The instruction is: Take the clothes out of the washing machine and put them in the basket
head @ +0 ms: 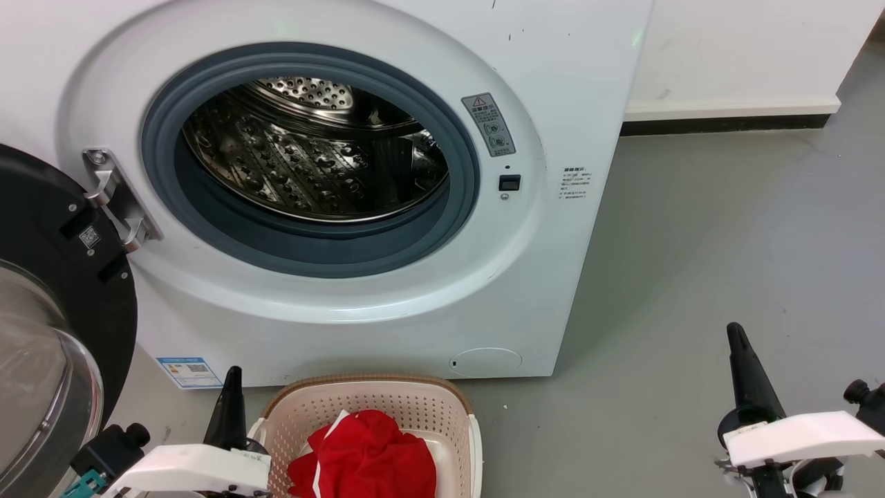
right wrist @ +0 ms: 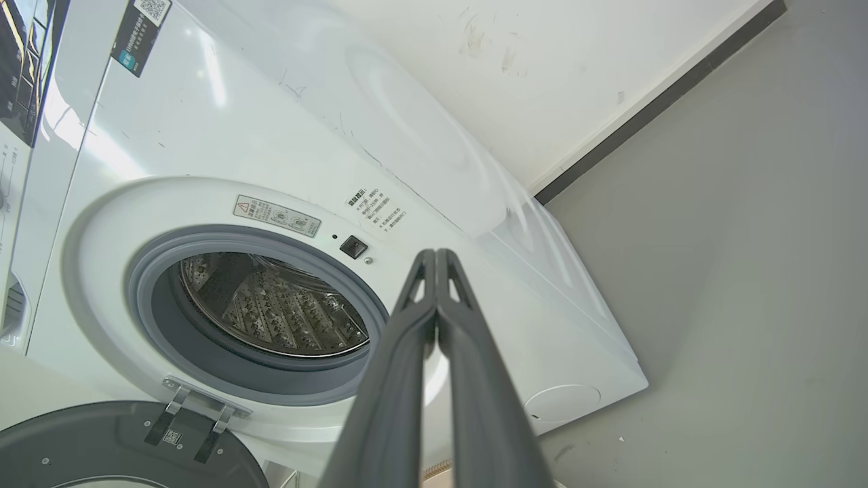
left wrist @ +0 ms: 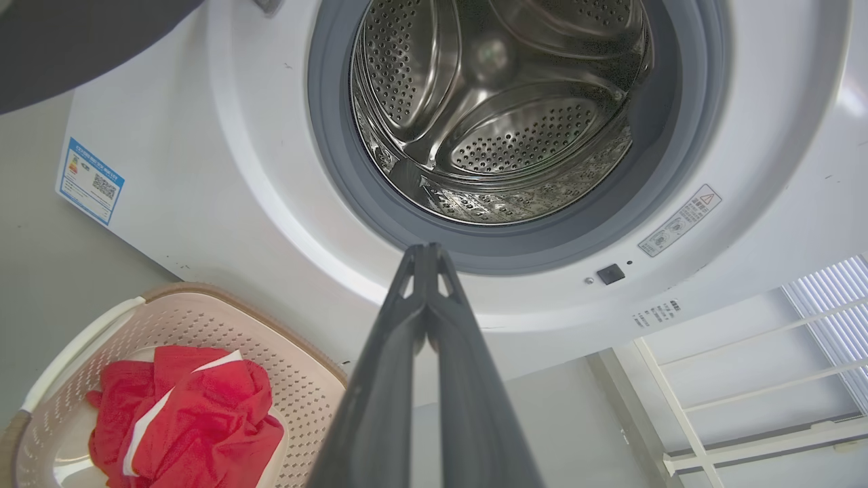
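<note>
Nearest in the head view, at 7 o'clock, the left gripper (head: pixel 233 379) is seen with its jaws pressed together and nothing held between them; the left wrist view shows the same closed tips (left wrist: pixel 427 252). At 4 o'clock the right gripper (head: pixel 735 333) is held above the grey floor (head: pixel 726 242), its jaws likewise together and holding nothing, as the right wrist view confirms (right wrist: pixel 435 255). Just beside the left gripper, at 6 o'clock, the basket (head: pixel 373 381) is set on the floor, and the clothes (head: pixel 370 449) are bunched inside it as a red heap with white trim, lying toward its near side. Behind the basket the washing machine (head: pixel 553 83) is found, close to the basket's far rim. Its black-framed door (head: pixel 48 228) is swung open at 9 o'clock, and inside the grey rubber ring (head: pixel 311 257) the perforated steel drum (head: pixel 311 159) is exposed. Farthest, at 1 o'clock, a white wall (head: pixel 747 48) with a dark skirting is seen.
</note>
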